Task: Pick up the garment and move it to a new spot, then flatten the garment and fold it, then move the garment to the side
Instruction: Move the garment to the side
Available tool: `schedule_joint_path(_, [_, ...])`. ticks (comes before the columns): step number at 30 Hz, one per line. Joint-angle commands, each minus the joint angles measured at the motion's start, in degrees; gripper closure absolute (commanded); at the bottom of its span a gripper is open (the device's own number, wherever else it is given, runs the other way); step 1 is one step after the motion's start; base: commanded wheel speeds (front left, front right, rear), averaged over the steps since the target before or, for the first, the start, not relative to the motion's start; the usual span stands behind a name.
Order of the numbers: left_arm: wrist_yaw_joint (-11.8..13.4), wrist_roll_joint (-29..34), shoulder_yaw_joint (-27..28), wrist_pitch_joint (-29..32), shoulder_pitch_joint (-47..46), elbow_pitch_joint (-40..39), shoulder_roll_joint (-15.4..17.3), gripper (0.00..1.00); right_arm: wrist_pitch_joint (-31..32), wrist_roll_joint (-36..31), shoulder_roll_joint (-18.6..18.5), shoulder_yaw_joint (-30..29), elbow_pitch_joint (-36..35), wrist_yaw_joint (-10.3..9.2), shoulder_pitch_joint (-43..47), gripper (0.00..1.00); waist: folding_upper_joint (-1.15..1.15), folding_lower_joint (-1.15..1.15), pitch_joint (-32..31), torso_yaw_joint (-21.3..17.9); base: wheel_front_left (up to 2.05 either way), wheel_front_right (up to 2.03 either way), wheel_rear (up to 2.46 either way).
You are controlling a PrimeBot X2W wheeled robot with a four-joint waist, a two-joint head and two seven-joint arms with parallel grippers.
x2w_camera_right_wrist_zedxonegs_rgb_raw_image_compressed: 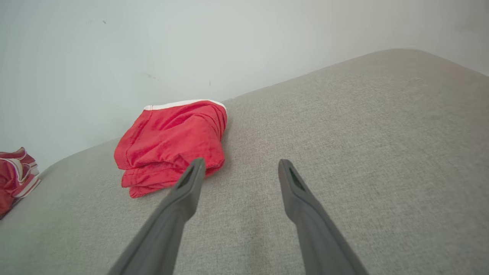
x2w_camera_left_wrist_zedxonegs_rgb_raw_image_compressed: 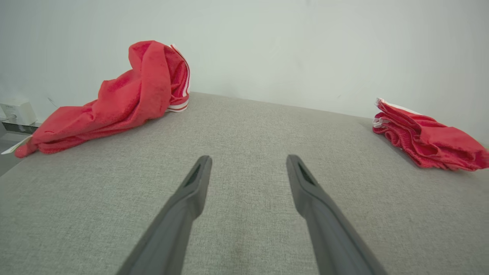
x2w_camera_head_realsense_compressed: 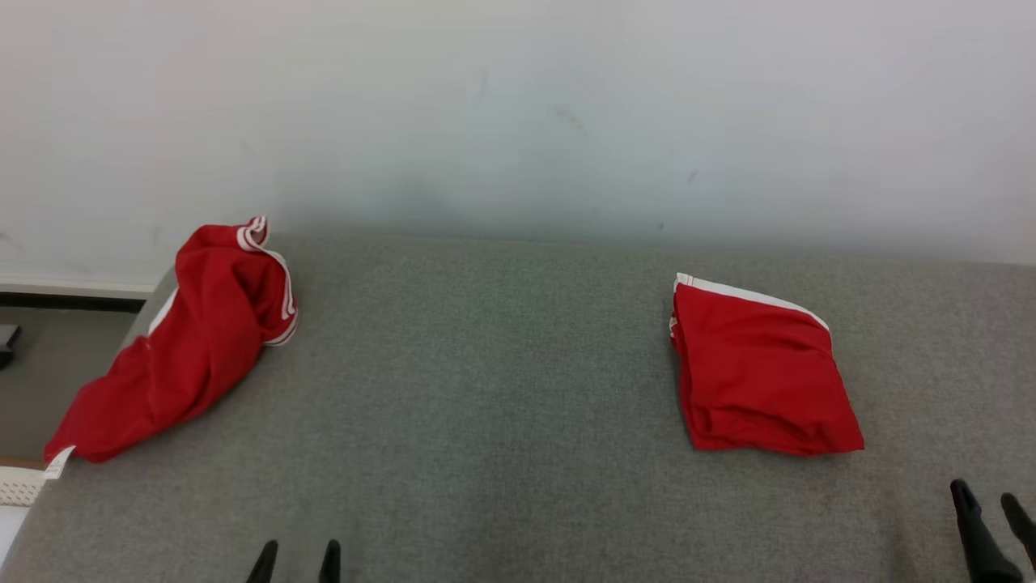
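A red garment with white trim (x2w_camera_head_realsense_compressed: 761, 368) lies folded into a neat square on the right part of the grey cushion (x2w_camera_head_realsense_compressed: 486, 389); I also see it in the left wrist view (x2w_camera_left_wrist_zedxonegs_rgb_raw_image_compressed: 428, 139) and the right wrist view (x2w_camera_right_wrist_zedxonegs_rgb_raw_image_compressed: 172, 147). My right gripper (x2w_camera_head_realsense_compressed: 987, 498) is open at the lower right, below and to the right of the folded garment, apart from it; its own view (x2w_camera_right_wrist_zedxonegs_rgb_raw_image_compressed: 238, 166) shows bare cushion between the fingers. My left gripper (x2w_camera_head_realsense_compressed: 297, 555) is open at the bottom edge, over bare cushion (x2w_camera_left_wrist_zedxonegs_rgb_raw_image_compressed: 248, 162).
A second red garment with white stripes (x2w_camera_head_realsense_compressed: 186, 340) lies crumpled at the cushion's far left edge, also in the left wrist view (x2w_camera_left_wrist_zedxonegs_rgb_raw_image_compressed: 122, 97). A white wall (x2w_camera_head_realsense_compressed: 518, 113) rises directly behind the cushion. Floor and a white basket corner (x2w_camera_head_realsense_compressed: 20, 486) lie off the left edge.
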Motion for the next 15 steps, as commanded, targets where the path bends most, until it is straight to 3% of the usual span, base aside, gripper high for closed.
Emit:
schedule_joint_path(1, [-0.2,0.2,-0.3,0.0,-1.0,0.3,0.2,0.0,3.8,2.5,-1.7,0.4,-0.7,-0.11,-2.8,0.0,0.0,0.0,1.3,0.0,0.0,0.0,0.0])
schedule_joint_path(8, [-0.2,-0.5,-2.2,0.0,-5.0,1.4,0.2,0.0,25.0,13.8,-3.9,-1.6,1.8,-0.11,-16.5,0.0,0.0,0.0,8.1,2.1,0.0,0.0,0.0])
schedule_joint_path(15, [-0.1,-0.6,-6.1,0.0,-8.4,2.8,0.2,0.0,37.8,14.6,-2.6,-5.0,12.1,-0.11,-30.5,0.0,0.0,0.0,14.0,5.9,0.0,0.0,0.0])
